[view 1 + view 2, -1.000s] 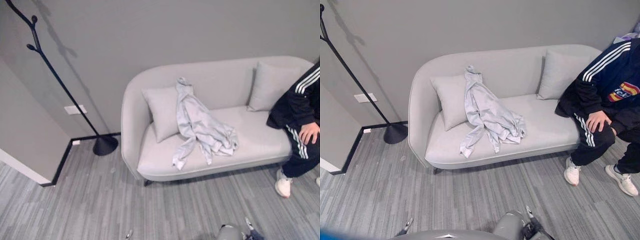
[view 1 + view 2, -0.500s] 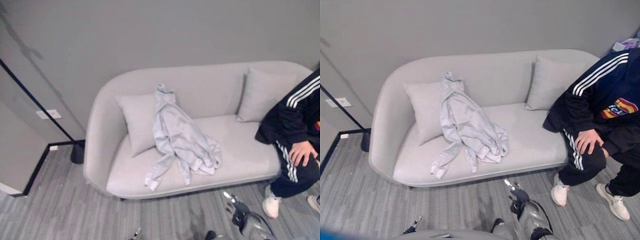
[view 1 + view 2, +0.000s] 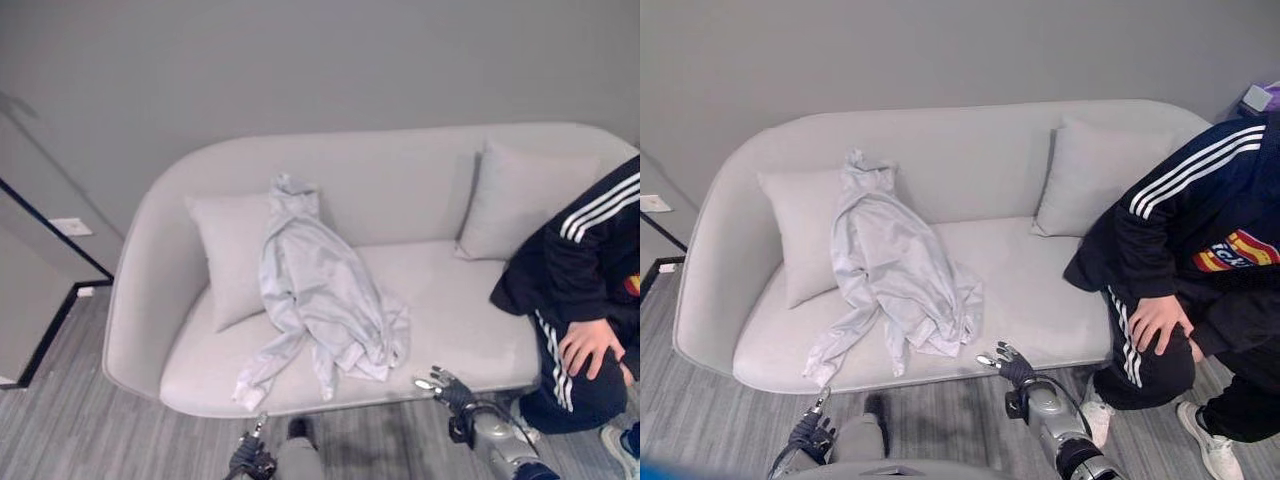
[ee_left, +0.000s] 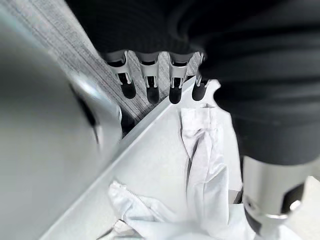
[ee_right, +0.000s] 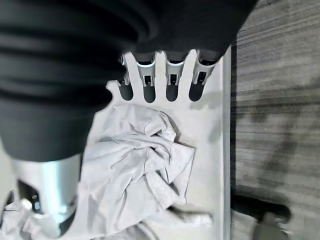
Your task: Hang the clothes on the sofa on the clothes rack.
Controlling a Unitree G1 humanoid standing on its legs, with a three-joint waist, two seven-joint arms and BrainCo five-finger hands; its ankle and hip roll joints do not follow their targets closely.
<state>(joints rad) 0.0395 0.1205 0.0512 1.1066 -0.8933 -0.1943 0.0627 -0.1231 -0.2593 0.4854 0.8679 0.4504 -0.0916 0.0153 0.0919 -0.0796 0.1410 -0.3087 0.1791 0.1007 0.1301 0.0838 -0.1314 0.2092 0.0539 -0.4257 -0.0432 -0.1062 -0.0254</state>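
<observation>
A pale grey-white garment [image 3: 320, 300] lies crumpled on the light grey sofa [image 3: 400, 180], draped from the left cushion [image 3: 225, 250] down across the seat, one sleeve trailing to the front edge. The clothes rack's thin black pole [image 3: 55, 228] slants in at the far left, its foot hidden behind the sofa's arm. My right hand [image 3: 445, 385] is open, low before the seat's front edge, just right of the garment and apart from it. My left hand [image 3: 250, 455] is open over the floor below the trailing sleeve. The garment [image 5: 140, 170] shows past straight fingers [image 5: 170, 80] in the right wrist view.
A person in a dark tracksuit with white stripes [image 3: 1200, 230] sits at the sofa's right end, knees and white shoes out over the floor. A second cushion [image 3: 515, 200] leans beside them. A wall corner with black skirting [image 3: 45, 340] juts out at left over grey striped carpet [image 3: 130, 430].
The camera has swung right and closer to the sofa, so the rack has slid to the left edge. Both hands now show more fully at the bottom, the right one further forward.
</observation>
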